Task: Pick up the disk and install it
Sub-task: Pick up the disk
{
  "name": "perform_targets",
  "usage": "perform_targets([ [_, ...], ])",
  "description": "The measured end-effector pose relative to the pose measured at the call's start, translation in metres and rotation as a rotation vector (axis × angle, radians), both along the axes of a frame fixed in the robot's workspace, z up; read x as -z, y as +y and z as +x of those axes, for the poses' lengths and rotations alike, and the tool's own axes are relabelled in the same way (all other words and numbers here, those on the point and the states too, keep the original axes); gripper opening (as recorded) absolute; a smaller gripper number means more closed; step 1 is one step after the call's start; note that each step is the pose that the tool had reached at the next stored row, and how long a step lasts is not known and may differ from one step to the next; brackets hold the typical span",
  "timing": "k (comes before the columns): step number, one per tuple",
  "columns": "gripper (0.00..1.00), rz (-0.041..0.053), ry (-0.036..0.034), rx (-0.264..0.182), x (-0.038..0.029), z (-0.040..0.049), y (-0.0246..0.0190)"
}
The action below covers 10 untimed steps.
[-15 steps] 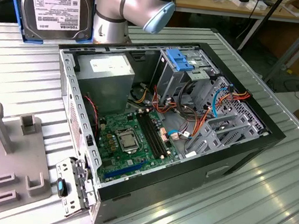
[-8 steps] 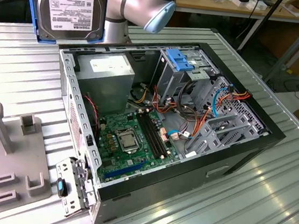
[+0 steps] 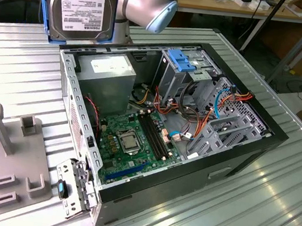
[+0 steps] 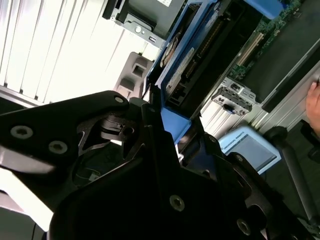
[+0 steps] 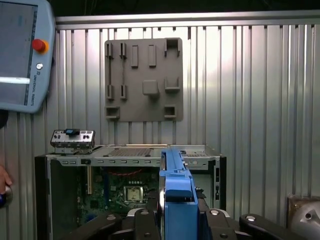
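Tool grasps the blue-framed disk, which hangs upright in the air at 11 o'clock from the open computer case in the exterior view. The case lies on the ribbed worktop.

Bright, even light fills the exterior view: the ribbed counter carries pale glare at the frame's lower right, the case keeps soft shadow inside, the disk label shows clean white. In the second wrist view the counter is blown out white and the claw nearly black against it.
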State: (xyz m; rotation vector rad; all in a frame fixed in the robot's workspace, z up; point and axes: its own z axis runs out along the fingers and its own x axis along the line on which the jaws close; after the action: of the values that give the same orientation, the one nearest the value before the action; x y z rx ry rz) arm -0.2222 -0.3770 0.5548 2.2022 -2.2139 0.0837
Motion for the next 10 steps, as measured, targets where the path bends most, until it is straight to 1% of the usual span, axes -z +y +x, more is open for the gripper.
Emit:
perform_targets([
  [6,0.37,0.0000,0.0000,0.000,0.0002,0.0129,0.0000],
  [10,0.37,-0.0002,0.0001,0.000,0.0004,0.0249,0.0000],
])
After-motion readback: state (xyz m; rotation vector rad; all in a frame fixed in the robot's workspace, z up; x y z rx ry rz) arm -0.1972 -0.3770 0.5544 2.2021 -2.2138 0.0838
